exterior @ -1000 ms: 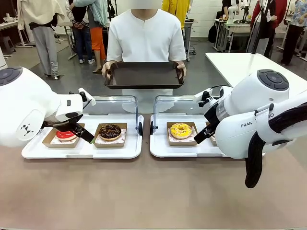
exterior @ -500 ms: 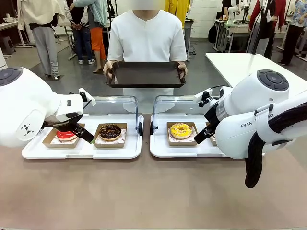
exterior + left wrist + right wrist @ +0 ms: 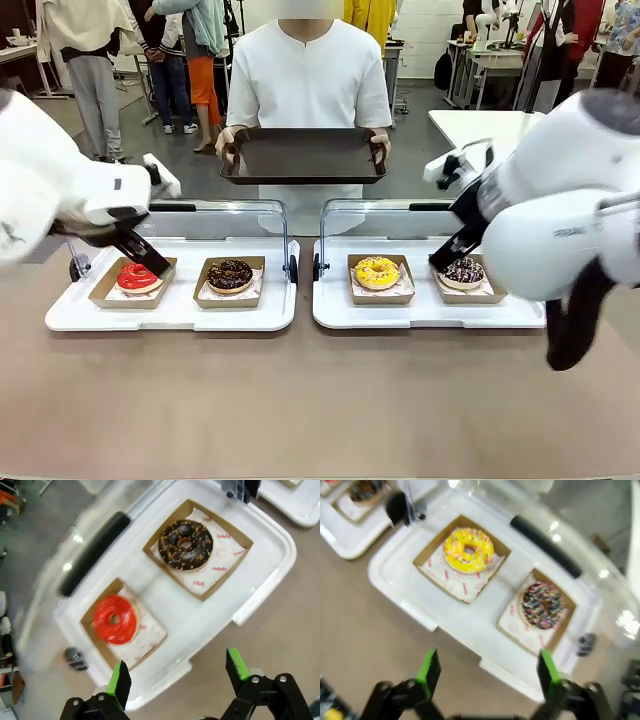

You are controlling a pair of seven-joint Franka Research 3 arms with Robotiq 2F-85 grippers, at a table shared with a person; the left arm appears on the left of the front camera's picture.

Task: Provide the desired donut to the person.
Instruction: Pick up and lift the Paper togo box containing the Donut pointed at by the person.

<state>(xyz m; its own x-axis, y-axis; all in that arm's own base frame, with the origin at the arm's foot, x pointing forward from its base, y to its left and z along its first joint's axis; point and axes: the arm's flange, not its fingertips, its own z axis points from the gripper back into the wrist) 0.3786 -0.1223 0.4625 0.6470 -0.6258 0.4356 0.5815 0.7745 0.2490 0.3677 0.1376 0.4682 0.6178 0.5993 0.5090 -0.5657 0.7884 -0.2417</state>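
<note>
Four donuts lie in cardboard trays: a red donut [image 3: 137,276] [image 3: 115,626] and a chocolate donut [image 3: 230,274] [image 3: 185,544] on the left white tray [image 3: 170,313], a yellow donut [image 3: 377,271] [image 3: 468,549] and a dark sprinkled donut [image 3: 463,271] [image 3: 542,605] on the right white tray [image 3: 420,313]. The person [image 3: 305,70] in white stands at the far side, both hands holding a dark serving tray [image 3: 303,155]. My left gripper [image 3: 138,250] [image 3: 177,677] hovers open above the red donut. Over the sprinkled donut hangs my right gripper [image 3: 452,248] [image 3: 487,672], open too. Neither holds anything.
Clear hinged lids with black handles [image 3: 230,208] [image 3: 385,207] stand raised behind both white trays. The brown table [image 3: 320,400] stretches bare in front of them. A white table [image 3: 490,130] stands at the back right, and other people stand farther off.
Both arms have lifted up and back from the trays, so the sprinkled donut now shows. The person's serving tray stays in place.
</note>
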